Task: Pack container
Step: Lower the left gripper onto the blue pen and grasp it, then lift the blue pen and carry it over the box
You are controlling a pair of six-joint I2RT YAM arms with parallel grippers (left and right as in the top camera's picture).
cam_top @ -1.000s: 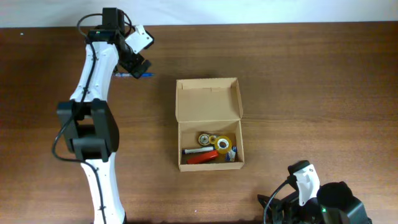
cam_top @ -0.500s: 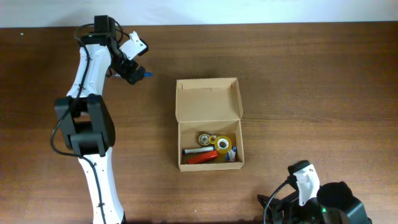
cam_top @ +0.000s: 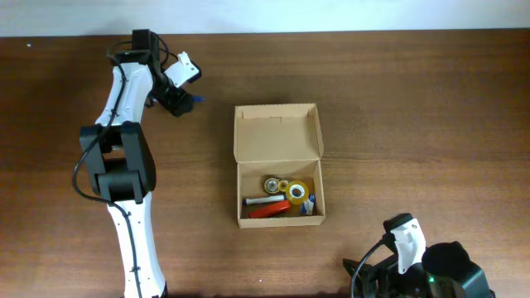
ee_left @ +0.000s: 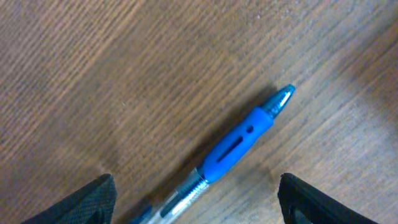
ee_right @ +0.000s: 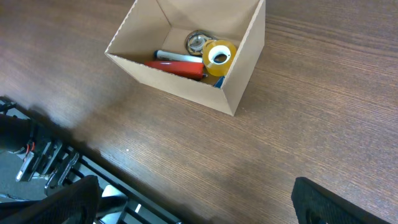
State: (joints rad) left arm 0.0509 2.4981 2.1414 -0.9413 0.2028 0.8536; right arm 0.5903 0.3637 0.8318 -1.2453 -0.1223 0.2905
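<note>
The brown cardboard container (cam_top: 278, 132) stands open at mid-table, its flap lid folded back toward the far side. Inside lie a yellow tape roll (cam_top: 296, 193), a red marker (cam_top: 267, 210) and other small items. It also shows in the right wrist view (ee_right: 239, 62). A blue pen (ee_left: 239, 143) lies on the wood at the far left, partly hidden by the arm in the overhead view (cam_top: 196, 99). My left gripper (ee_left: 196, 205) is open, its fingers straddling the pen just above the table. My right gripper (ee_right: 193, 205) is open and empty over the table's front edge.
The table's front edge and a dark metal frame (ee_right: 56, 168) lie under the right gripper. The right arm's base (cam_top: 414, 269) sits at the front right. The white wall runs along the table's far edge (cam_top: 331, 16).
My left gripper has shifted slightly near the pen at the far left and turned. The right arm and the container have not moved.
</note>
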